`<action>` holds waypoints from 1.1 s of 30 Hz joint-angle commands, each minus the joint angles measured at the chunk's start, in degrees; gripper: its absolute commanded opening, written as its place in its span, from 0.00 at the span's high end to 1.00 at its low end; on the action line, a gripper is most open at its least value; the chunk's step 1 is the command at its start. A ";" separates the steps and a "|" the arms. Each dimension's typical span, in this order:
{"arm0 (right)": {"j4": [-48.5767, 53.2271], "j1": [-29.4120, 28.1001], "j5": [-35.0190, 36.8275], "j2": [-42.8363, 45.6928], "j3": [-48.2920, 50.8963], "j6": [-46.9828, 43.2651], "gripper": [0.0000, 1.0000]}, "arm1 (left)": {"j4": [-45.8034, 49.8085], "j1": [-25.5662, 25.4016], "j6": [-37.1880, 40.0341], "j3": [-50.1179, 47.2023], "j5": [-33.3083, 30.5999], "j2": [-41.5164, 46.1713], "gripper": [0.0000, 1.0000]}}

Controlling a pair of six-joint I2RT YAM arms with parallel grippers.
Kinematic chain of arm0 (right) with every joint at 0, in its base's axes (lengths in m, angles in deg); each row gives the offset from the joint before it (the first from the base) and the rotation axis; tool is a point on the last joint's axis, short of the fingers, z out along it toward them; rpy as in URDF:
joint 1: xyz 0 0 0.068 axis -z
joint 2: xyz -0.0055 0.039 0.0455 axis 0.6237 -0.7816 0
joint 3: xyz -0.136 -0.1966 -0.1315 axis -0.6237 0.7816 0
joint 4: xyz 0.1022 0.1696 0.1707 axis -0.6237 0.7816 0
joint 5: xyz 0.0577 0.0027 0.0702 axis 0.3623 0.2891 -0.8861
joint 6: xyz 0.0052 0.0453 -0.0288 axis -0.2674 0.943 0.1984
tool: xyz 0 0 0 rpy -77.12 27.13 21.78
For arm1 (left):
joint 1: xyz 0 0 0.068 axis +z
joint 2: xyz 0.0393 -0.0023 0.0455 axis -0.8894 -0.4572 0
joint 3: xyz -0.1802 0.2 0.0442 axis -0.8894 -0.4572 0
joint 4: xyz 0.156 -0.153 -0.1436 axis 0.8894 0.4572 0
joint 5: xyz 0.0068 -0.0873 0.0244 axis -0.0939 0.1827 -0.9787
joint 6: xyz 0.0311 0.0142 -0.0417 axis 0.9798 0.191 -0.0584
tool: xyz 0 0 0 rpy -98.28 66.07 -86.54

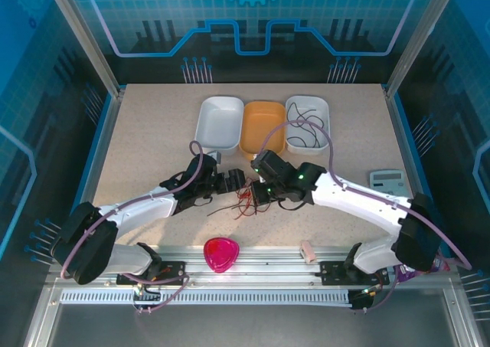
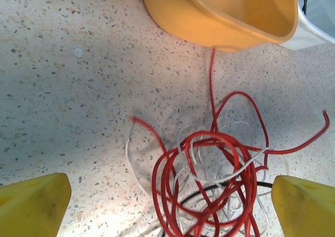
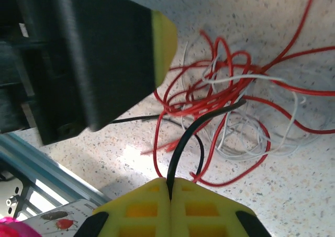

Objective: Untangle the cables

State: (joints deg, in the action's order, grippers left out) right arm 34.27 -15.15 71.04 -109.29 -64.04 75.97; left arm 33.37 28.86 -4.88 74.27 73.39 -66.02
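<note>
The cables (image 1: 243, 201) lie as a tangle of red, pale whitish and black strands on the speckled table between the two arms. In the left wrist view the tangle (image 2: 209, 184) sits between the wide-apart yellow fingers (image 2: 31, 205) of my open left gripper (image 2: 167, 211). My right gripper (image 3: 170, 187) is shut on a black cable (image 3: 180, 143) that rises from the pile of red and pale strands (image 3: 225, 90). From above, the left gripper (image 1: 233, 182) and the right gripper (image 1: 256, 194) meet over the tangle.
Three trays stand at the back: a white one (image 1: 218, 121), an orange one (image 1: 262, 126) and a white one (image 1: 308, 121) holding black wires. A pink dish (image 1: 220, 253), a small pale block (image 1: 308, 250) and a calculator (image 1: 387, 181) lie nearby.
</note>
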 commanded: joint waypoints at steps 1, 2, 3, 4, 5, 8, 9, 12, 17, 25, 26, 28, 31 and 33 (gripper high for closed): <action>-0.37 -1.09 2.84 3.47 -1.76 -3.33 1.00 | -1.08 -0.35 0.65 0.31 1.18 -0.28 0.01; -0.40 -1.20 3.01 4.13 -1.78 -3.65 1.00 | -1.02 -0.45 0.75 0.46 1.29 -0.49 0.01; -0.58 -1.24 3.30 4.83 -1.77 -3.98 1.00 | -0.97 -0.43 0.77 0.64 1.32 -0.63 0.01; -0.76 -1.28 3.45 5.41 -1.72 -4.27 1.00 | -0.97 -0.53 0.85 0.76 1.35 -0.85 0.01; -1.06 -1.28 3.57 5.98 -1.72 -4.56 1.00 | -0.96 -0.61 0.85 0.98 1.33 -1.07 0.01; -1.55 -1.40 4.55 7.35 -1.77 -5.07 1.00 | -0.97 -0.74 0.94 1.46 1.42 -1.55 0.01; -1.55 -1.42 5.00 7.65 -1.86 -5.29 1.00 | -0.98 -0.79 0.99 1.64 1.42 -1.73 0.01; -1.28 -1.46 6.55 8.21 -2.42 -5.99 1.00 | -0.90 -0.96 1.11 2.07 1.44 -2.03 0.01; 0.21 -1.41 10.30 8.50 -4.25 -7.66 1.00 | -0.71 -1.10 1.28 2.18 1.20 -2.04 0.01; 2.87 -1.16 15.95 9.73 -7.43 -10.72 1.00 | -0.97 -1.14 1.72 2.24 -0.16 -2.86 0.01; 2.93 -1.20 16.42 10.03 -7.65 -11.09 1.00 | -0.97 -1.20 1.79 2.58 -0.33 -3.15 0.01; 3.01 -1.20 16.82 10.80 -7.96 -11.56 1.00 | -1.05 -1.19 1.98 3.16 -0.25 -3.74 0.01; 3.28 -1.20 17.24 11.93 -8.41 -12.15 1.00 | -1.75 -1.18 2.25 3.51 -0.34 -4.53 0.01; 3.50 -1.16 17.61 12.69 -8.71 -12.59 1.00 | -2.00 -1.14 2.35 3.75 -0.34 -5.17 0.01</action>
State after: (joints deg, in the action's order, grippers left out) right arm 36.96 -15.89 86.33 -98.40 -70.51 64.93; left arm 33.04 28.09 -4.33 76.06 73.52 -70.15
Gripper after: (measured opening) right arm 0.058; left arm 0.992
